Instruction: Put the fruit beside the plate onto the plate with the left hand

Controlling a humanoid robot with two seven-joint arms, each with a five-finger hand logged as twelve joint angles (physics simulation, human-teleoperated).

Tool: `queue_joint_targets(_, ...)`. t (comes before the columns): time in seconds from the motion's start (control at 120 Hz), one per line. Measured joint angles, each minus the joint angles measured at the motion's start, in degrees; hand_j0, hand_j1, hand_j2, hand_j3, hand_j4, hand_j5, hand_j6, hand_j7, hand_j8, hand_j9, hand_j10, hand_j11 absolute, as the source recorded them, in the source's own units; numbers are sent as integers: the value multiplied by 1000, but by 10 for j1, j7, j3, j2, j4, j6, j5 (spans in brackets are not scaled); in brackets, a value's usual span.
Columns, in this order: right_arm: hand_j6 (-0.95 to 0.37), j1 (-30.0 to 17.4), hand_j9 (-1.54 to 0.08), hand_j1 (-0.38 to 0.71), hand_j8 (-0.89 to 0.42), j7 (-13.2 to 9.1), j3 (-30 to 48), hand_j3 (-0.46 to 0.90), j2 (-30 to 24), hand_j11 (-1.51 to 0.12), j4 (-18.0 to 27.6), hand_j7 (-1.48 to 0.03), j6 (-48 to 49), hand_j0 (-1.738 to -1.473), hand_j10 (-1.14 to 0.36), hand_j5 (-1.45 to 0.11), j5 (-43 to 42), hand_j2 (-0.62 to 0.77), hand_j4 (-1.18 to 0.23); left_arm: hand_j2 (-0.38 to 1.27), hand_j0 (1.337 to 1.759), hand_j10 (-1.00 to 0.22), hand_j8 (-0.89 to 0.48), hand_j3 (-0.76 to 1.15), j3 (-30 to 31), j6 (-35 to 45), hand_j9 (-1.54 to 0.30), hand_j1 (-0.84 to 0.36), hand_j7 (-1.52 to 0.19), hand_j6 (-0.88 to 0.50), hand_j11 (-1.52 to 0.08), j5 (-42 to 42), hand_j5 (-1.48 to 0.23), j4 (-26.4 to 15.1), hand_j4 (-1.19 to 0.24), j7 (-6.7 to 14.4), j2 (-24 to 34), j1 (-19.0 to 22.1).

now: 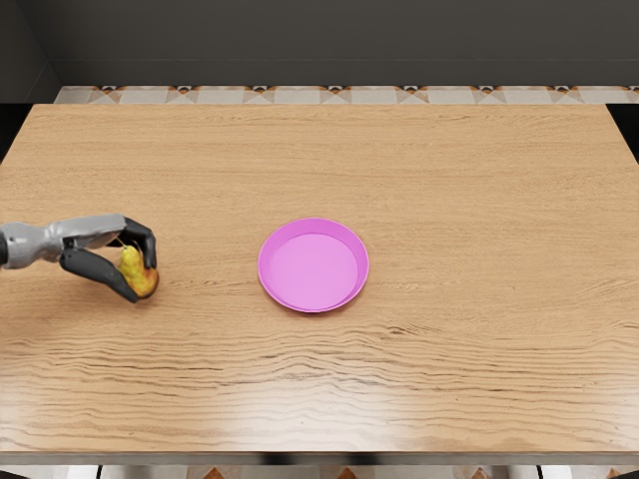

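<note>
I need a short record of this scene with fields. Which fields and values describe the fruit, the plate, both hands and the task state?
fruit: yellow, on the left part of the wooden table, apart from the plate
plate: pink, round, near the table's middle, to the right of the fruit
left hand: comes in from the left edge, closed around the fruit
right hand: not in view
task state: fruit not yet on the plate
</note>
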Motion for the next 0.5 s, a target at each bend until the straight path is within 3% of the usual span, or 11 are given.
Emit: queue_joint_targets(0.5, -33, 0, -43, -310, -33, 0, 0, 0, 0, -43, 0, -43, 0, -1658, -32, -43, 0, -7, -33, 514, 1648, -352, -226, 0, -2, -65, -1262, -424, -1246, -333, -1177, -11, -1325, 2, -599, 7, -26, -87)
